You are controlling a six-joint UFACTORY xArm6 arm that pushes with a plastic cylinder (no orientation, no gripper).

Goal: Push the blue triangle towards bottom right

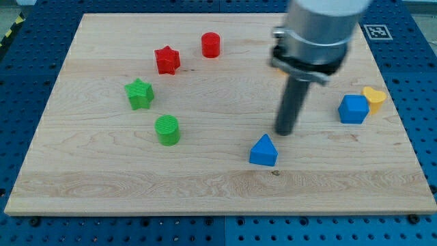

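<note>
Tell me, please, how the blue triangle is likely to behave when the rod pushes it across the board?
The blue triangle sits on a flat base, so it should slide rather than roll. The wooden board looks smooth, probably easing that. My tip stands off its upper right, so an off-centre push may turn it.

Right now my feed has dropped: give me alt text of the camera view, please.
My tip sits just above and to the right of the blue triangle, close to it, on a wooden board. A blue block and a yellow block touch at the right; a red star, red cylinder, green star and green cylinder lie left.
</note>
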